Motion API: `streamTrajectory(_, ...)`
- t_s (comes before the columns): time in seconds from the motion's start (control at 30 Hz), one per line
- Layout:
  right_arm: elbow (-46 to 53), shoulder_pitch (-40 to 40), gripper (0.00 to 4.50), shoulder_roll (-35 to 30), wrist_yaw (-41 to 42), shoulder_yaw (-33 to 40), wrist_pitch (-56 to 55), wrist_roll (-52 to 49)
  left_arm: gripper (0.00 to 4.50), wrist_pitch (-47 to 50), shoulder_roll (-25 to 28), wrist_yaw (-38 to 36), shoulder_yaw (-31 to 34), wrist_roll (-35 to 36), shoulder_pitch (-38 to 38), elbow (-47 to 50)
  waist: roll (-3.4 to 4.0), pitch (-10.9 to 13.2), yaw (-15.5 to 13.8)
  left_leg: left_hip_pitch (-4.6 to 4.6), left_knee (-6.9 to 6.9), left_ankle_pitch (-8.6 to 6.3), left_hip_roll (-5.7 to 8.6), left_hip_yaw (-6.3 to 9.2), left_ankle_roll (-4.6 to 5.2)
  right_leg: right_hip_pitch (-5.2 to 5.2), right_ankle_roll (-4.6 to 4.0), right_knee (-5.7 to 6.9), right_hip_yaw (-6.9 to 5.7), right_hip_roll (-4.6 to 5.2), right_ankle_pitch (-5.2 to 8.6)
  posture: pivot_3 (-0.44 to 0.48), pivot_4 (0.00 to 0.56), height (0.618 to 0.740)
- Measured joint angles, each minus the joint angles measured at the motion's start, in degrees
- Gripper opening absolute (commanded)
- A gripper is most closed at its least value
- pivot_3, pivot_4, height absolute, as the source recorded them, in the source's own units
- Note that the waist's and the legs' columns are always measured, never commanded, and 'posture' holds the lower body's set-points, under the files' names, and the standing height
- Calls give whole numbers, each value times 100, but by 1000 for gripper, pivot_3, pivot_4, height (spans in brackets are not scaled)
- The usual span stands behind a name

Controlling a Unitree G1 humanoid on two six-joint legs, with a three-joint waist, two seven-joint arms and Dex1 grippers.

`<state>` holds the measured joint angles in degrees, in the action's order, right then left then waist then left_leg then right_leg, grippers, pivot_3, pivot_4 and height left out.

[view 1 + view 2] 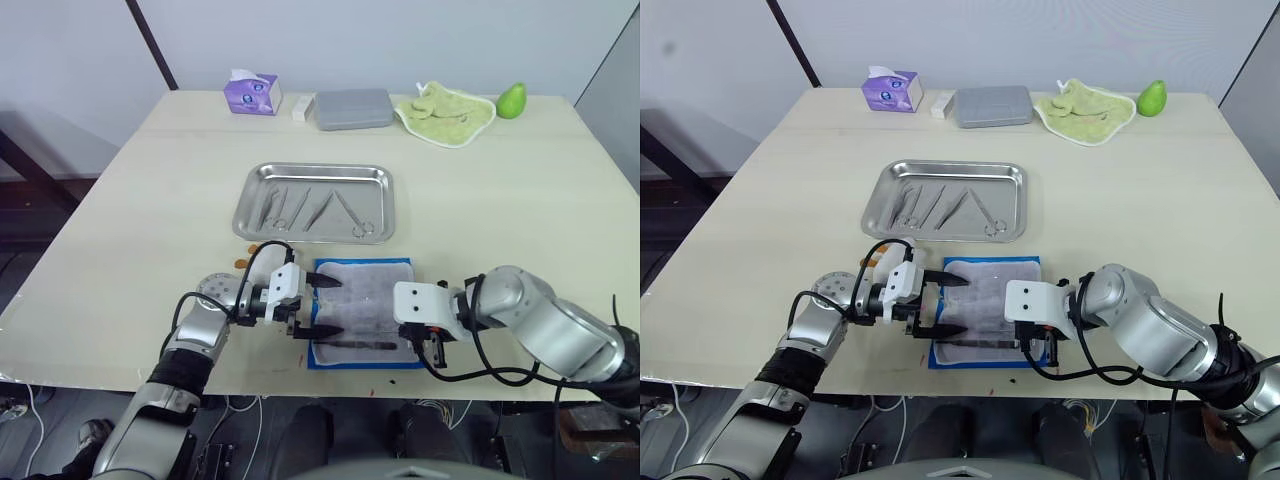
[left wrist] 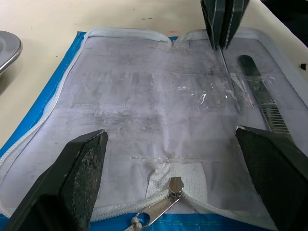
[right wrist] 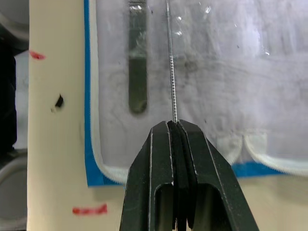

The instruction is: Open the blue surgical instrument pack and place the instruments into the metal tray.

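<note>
The blue surgical instrument pack (image 1: 370,288) lies unzipped and spread flat near the table's front edge, its grey-white lining up. My left gripper (image 1: 330,307) is open at the pack's left edge, one finger (image 2: 82,173) on each side of the zipper pull (image 2: 174,184). At the right edge my right gripper (image 3: 173,124) is shut on a thin, rod-like instrument (image 3: 171,72) lying on the lining. A flat dark instrument (image 2: 262,103) rests beside it, near the front. Behind the pack, the metal tray (image 1: 315,170) holds several slender instruments (image 1: 320,210).
Along the table's far edge stand a purple tissue box (image 1: 252,93), a small white block (image 1: 303,108), a grey lidded box (image 1: 354,108), a green cloth (image 1: 445,112) and a green pear (image 1: 511,99). Red marks (image 3: 89,210) dot the tabletop near the pack.
</note>
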<state>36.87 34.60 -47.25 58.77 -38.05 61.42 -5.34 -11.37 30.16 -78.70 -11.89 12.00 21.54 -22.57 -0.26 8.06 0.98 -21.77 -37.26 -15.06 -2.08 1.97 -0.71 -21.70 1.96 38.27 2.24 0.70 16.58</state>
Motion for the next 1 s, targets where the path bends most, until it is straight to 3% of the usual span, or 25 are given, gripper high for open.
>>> streamTrajectory(0.33, 119, -39, 97, -648, 140, 181, -114, -197, 4500, 78, -11, 26, -21, -12, -3, 84, 7, 10, -18, -8, 0, 0, 0, 0, 0, -1, 1, -8, -8, 8, 0, 0, 150, 740)
streamTrajectory(0.57, 113, -433, 97, -1381, 417, 812, -497, -382, 4500, 97, -12, 13, -34, -15, -4, 125, 8, 14, -27, -16, 7, 0, 1, -3, 0, 0, 2, -26, -15, 9, -1, 0, 150, 740)
streamTrajectory(0.6, 20, -536, 97, -1475, 555, 1209, -525, -624, 4500, 91, -13, 5, -38, -15, 22, 84, 7, 16, -18, -13, 7, 0, 0, -4, 0, 1, 2, -26, -10, 10, -2, 0, 150, 740)
streamTrajectory(0.7, 11, -587, 97, -1348, 599, 1656, -380, -1029, 4500, 80, -21, 6, -37, -15, 32, 59, 8, 17, -22, -12, 6, 0, -1, -4, 0, 2, 3, -25, -13, 10, -1, 0, 150, 740)
streamTrajectory(0.87, -146, -457, 97, -96, 103, 2816, 383, -1967, 4500, 36, -38, 21, -13, -14, 14, 41, 4, 19, -25, -12, 4, 0, 0, -5, 0, 5, -11, -22, -15, 5, -12, 0, 150, 740)
streamTrajectory(1.0, -301, -65, 97, 815, -795, 2985, 973, -2067, 4500, 15, -39, 13, 3, -9, -11, 48, 9, 18, -20, -13, 7, 0, 1, -3, 0, 3, -15, -22, -8, 7, -14, 0, 150, 740)
